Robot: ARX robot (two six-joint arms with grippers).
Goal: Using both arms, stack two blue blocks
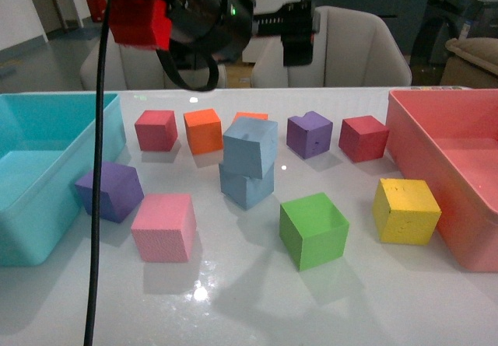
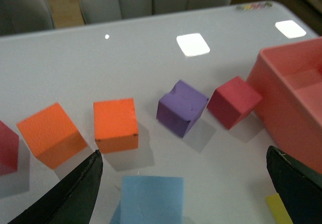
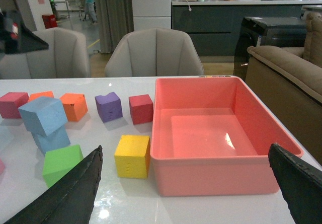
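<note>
Nearest the front camera, a black cable (image 1: 96,206) is seen hanging down across the purple block (image 1: 110,191) beside the teal bin (image 1: 47,140). Behind the pink block (image 1: 163,227) and green block (image 1: 313,230), the upper blue block (image 1: 250,145) is found resting on the lower blue block (image 1: 246,183), turned askew and overhanging it, so the stack appears made but poorly squared. The left arm (image 1: 194,8) is held high above the stack; its hand cannot be judged from this view. A slip of the upper block is judged the main risk, brought on by any knock from the hanging cable or arm, or by a jolt to the bench (image 1: 249,307).

From the left wrist, the left hand (image 2: 183,183) is seen spread wide and empty, its dark fingers (image 2: 83,189) standing well above the upper blue block (image 2: 151,201) without touching it. A careless move there could clip the block. An orange block (image 2: 116,125) lies just beyond.

From the right wrist, the right hand (image 3: 188,191) is likewise seen wide and empty, well away from the stack (image 3: 45,126), near the pink bin (image 3: 221,128) and yellow block (image 3: 133,156).

No brand, label or readable writing is made out in any view.
</note>
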